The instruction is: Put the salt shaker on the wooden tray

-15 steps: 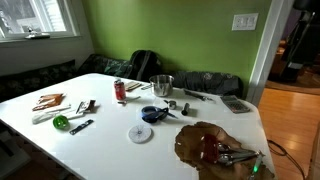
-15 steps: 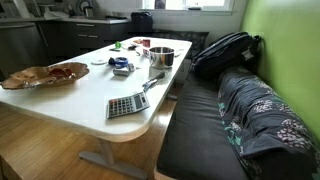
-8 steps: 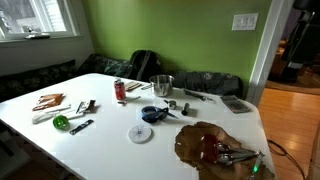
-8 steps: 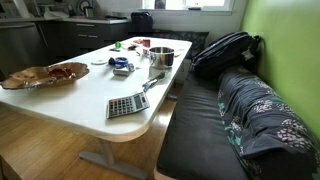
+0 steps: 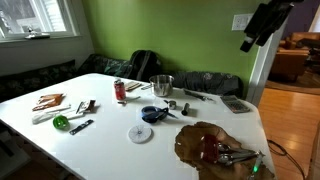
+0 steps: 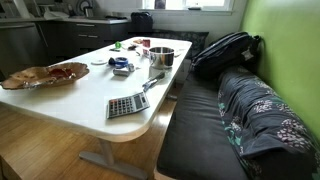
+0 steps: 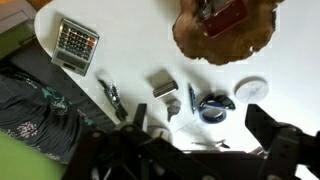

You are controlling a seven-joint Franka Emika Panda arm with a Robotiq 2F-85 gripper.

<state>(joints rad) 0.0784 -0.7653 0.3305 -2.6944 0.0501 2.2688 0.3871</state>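
Approach phase: gripper (image 7: 200, 150), spread and empty, hangs high over the counter (image 7: 130, 40) (salt shaker not identifiable); locate it, then descend.

The wooden tray (image 5: 190, 138), lower right in an exterior view, looked medium brown. The desk (image 5: 110, 150) was smooth white with a faint sheen. A small pot (image 5: 161, 85) shone like bare metal. The bench cushion (image 6: 195, 120) was matt dark cloth, and the floor (image 6: 35, 140) was polished wood.
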